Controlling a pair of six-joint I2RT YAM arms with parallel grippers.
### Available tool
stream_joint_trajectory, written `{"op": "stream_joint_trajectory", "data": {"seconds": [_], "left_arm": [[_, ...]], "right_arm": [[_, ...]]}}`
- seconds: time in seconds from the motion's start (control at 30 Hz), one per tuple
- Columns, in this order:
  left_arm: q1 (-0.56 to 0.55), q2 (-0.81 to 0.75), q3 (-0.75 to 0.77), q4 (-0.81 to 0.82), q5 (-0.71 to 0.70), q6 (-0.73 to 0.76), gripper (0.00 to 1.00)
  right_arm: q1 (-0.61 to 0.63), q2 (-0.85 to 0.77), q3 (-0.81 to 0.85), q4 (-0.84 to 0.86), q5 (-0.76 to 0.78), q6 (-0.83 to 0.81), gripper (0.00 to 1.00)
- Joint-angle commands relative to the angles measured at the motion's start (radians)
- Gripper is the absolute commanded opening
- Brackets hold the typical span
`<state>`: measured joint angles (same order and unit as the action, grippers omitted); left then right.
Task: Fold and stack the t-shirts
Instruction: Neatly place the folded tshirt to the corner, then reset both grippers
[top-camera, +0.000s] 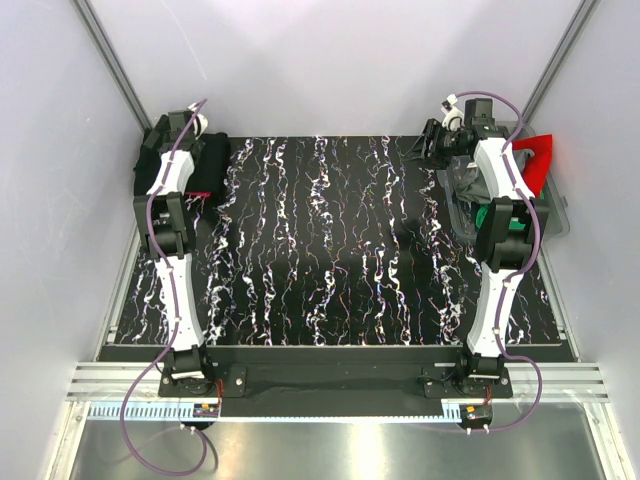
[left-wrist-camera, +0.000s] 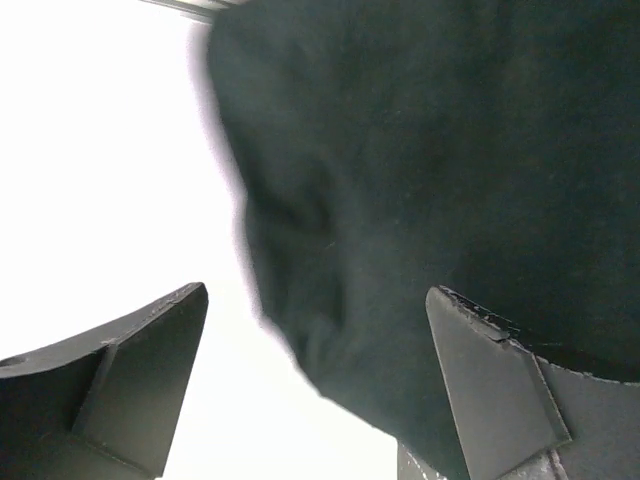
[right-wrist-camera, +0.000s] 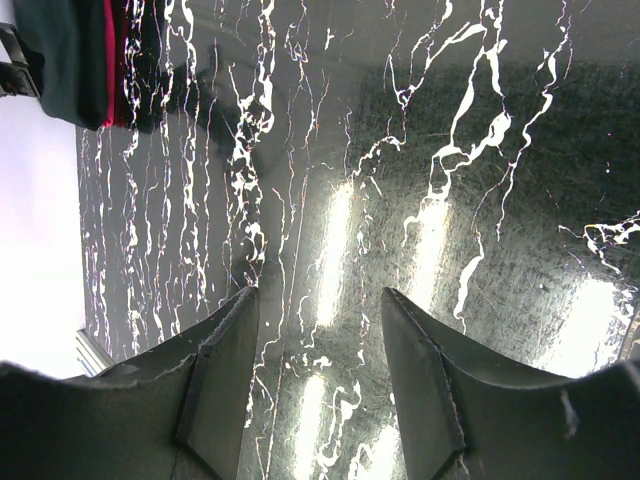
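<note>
A folded black t-shirt (top-camera: 190, 165) lies at the far left of the table, on top of a stack with a pink-red edge (top-camera: 197, 193) showing beneath it. My left gripper (top-camera: 165, 135) is at this stack, open. In the left wrist view the black cloth (left-wrist-camera: 450, 160) fills the space just past the spread fingers (left-wrist-camera: 315, 295). My right gripper (top-camera: 422, 148) is open and empty above the table's far right part (right-wrist-camera: 320, 292). The stack also shows far off in the right wrist view (right-wrist-camera: 70, 60). Red (top-camera: 540, 160), grey (top-camera: 465, 185) and green (top-camera: 515, 222) tees lie in a bin.
A clear plastic bin (top-camera: 555, 215) stands at the right edge under the right arm. The black marbled table top (top-camera: 320, 250) spreads between the arms. Pale walls close in the left, back and right sides.
</note>
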<state>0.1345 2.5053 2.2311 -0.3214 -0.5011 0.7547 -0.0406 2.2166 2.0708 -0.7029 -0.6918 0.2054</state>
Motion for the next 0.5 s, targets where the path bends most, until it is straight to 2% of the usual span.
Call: {"op": "stream_joint_trajectory", "data": {"seconds": [0.0, 0.23, 0.33, 0.4, 0.43, 0.47], "left_arm": [[-0.018, -0.072, 0.015, 0.114, -0.033, -0.035, 0.99], [-0.122, -0.154, -0.008, 0.085, -0.014, -0.129, 0.99], [-0.182, -0.273, -0.135, 0.1, 0.041, -0.196, 0.99], [-0.232, -0.374, -0.241, 0.1, 0.074, -0.225, 0.99], [-0.249, -0.408, -0.275, 0.093, 0.084, -0.268, 0.99], [-0.266, -0.44, -0.315, 0.046, 0.104, -0.293, 0.99]], "right_arm": [[0.013, -0.034, 0.025, 0.013, -0.003, -0.011, 0.59], [0.015, -0.06, 0.023, 0.011, -0.003, -0.024, 0.6], [0.016, -0.084, 0.034, 0.003, 0.014, -0.058, 0.63], [0.021, -0.097, 0.055, -0.01, 0.043, -0.083, 0.68], [0.025, -0.107, 0.067, -0.032, 0.096, -0.116, 0.75], [0.034, -0.11, 0.077, -0.039, 0.127, -0.127, 0.94]]}}
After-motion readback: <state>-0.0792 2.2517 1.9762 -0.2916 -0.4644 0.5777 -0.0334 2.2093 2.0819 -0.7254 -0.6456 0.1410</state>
